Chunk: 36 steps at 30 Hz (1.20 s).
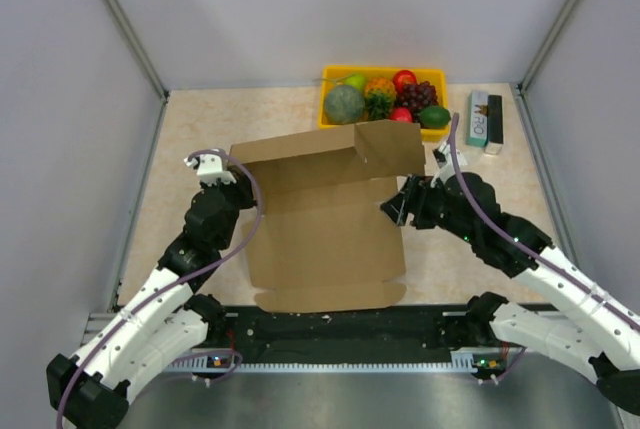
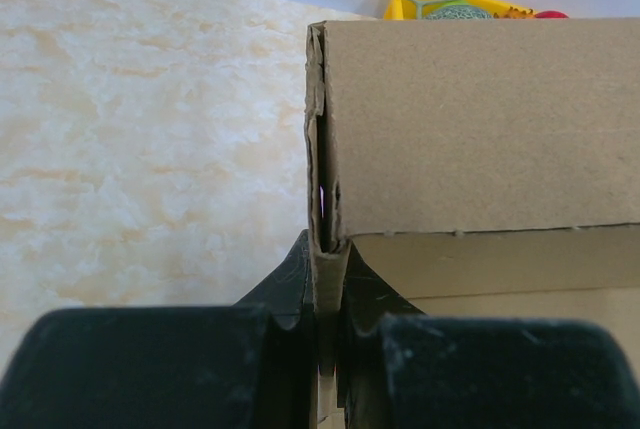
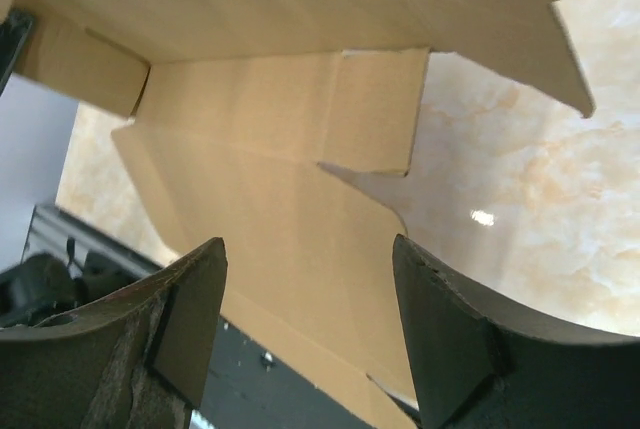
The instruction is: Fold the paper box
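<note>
Mid-counter, the left gripper [image 1: 224, 173] clamps the box [image 1: 325, 239] by its left edge, likely propping its back wall. The right gripper [image 3: 310, 261] gapes empty alongside.

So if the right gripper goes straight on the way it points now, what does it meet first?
Probably the paper box: the right gripper, open, faces its brown cardboard with nothing between; exact depth is unclear.
</note>
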### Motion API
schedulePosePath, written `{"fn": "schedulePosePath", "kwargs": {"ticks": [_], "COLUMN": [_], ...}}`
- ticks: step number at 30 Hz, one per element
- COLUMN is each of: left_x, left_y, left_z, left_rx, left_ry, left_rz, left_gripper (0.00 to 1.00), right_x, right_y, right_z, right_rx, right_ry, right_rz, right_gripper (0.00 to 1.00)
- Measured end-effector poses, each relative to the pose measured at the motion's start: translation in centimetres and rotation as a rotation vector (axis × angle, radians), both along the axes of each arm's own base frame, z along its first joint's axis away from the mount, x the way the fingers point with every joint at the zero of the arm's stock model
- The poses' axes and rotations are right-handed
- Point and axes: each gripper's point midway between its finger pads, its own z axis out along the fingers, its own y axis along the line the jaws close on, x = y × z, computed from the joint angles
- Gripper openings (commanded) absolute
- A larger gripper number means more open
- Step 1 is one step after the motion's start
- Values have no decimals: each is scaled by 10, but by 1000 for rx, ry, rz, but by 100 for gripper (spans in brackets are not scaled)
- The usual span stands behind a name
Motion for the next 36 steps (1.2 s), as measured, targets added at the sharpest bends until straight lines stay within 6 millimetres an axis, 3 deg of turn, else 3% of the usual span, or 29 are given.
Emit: {"fn": "schedulePosePath", "kwargs": {"ticks": [6,15,25,33,36], "left_x": [0,-1,-1,-1,-1], "left_y": [0,0,-1,-1,-1], "left_z": [-1,2,2,0,0], "left_rx": [2,-2,-4,0,2], "left_ry": [2,-5,-7,-2,-2], "left_rz": [0,-2,-8,-8,-8], "left_gripper": [0,0,0,0,0], "right_x": [24,42,50,46,50], "right_y": [-10,-8,10,24,31], "right_z": [-4,-36,-27,-34,-30], "right_rx": [-23,-53,-1,-60,-103], "right_ry": [-34,-61,-111,-131,-155], "right_rz": [-159,-218,-205,-171,-174], "right_gripper": [66,57,44,46,43]}}
